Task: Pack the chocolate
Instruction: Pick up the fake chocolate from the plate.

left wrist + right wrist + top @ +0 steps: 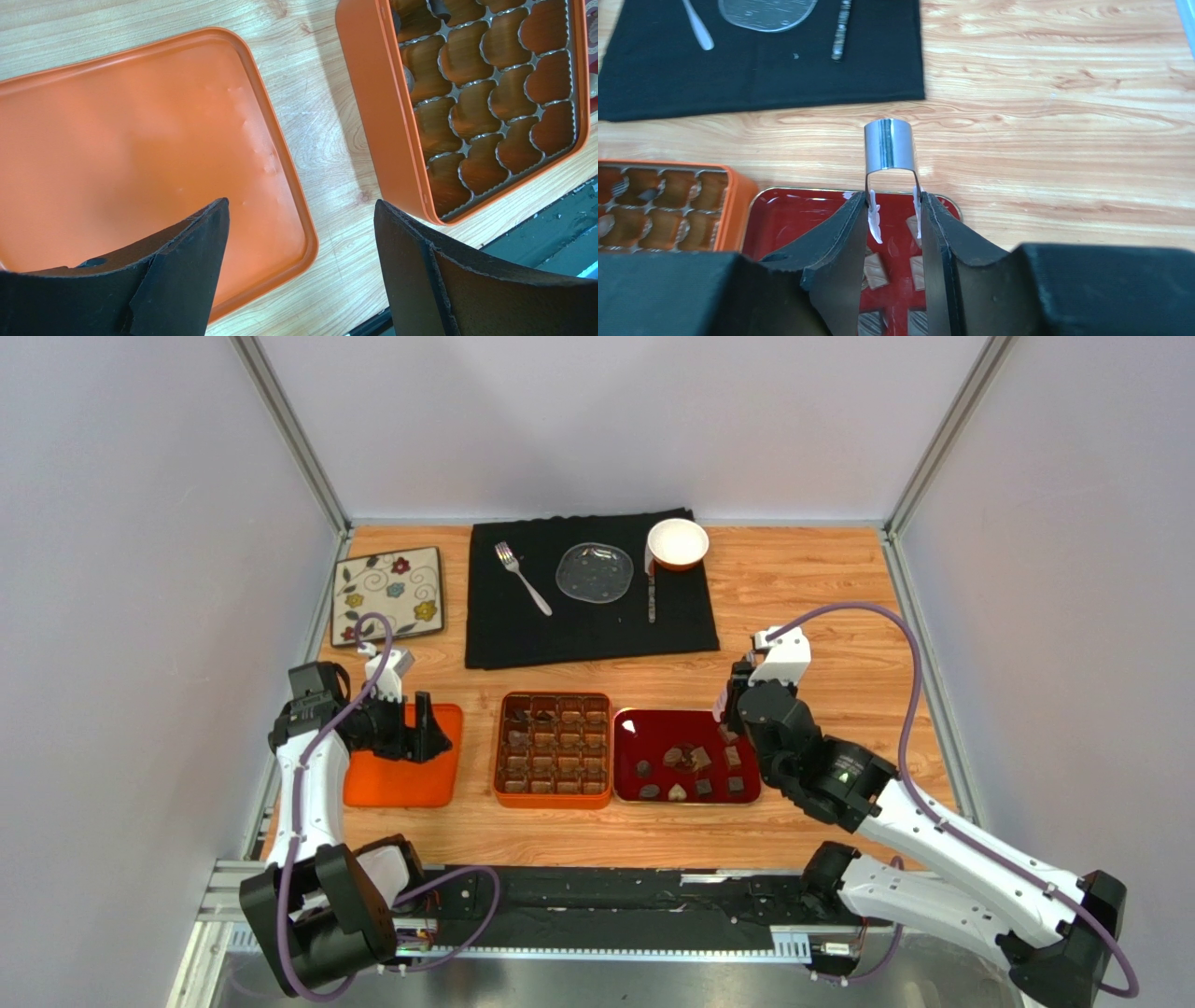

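Along the near half of the worktop, set in a row from left to right: orange lid (126, 140), orange box (365, 84) with its grid of moulded cups, red tray (648, 732). Lid laid flat and off to the left, presumably to leave every cup reachable from above. Chocolate (678, 756) scattered loose on the red tray, just beside the box's right wall: a short carry, judging by the layout. Mostly bare cups in the left wrist view; those toward the box's far-left corner too dark to judge.

Over the tray's far-right corner, right jaws closed on small metal tongs (889, 143), shiny bend showing past the jaw ends, pale working ends showing between the jaws. Likely chosen because such small pieces suit fine tips better than broad jaws.

Above the lid's right edge, left jaws wide apart and gripping nothing, probably kept to that side so as not to block the path between tray and box.

Packing barely under way, by the look of the tray. Next, most likely, a careful lowering of the tongs onto a single piece, with some risk of nudging its neighbours.
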`<state>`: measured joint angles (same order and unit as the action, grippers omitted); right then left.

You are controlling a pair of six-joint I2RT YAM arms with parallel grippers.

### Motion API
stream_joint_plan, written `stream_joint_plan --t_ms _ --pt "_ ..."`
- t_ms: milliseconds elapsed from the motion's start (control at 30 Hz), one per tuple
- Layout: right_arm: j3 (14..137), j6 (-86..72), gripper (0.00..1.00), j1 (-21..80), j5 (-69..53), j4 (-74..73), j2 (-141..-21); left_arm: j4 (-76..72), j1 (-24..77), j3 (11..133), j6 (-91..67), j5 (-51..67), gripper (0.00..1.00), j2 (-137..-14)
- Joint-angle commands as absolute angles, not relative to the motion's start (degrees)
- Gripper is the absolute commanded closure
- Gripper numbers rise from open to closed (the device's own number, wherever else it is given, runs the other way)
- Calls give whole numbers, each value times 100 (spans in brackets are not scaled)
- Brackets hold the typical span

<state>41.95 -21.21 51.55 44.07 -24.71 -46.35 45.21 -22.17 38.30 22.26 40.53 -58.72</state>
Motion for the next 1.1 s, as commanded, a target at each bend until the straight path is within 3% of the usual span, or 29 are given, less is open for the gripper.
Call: stream_joint_plan --t_ms 0,1067 --pt "4070 -2303 65 4852 4308 -2505 -4641 4491 -2276 3999 2347 4263 17 -5897" --pt "3709 -2153 63 3876 3261 -1644 -5370 4473 -2276 4069 2285 4324 16 -5950"
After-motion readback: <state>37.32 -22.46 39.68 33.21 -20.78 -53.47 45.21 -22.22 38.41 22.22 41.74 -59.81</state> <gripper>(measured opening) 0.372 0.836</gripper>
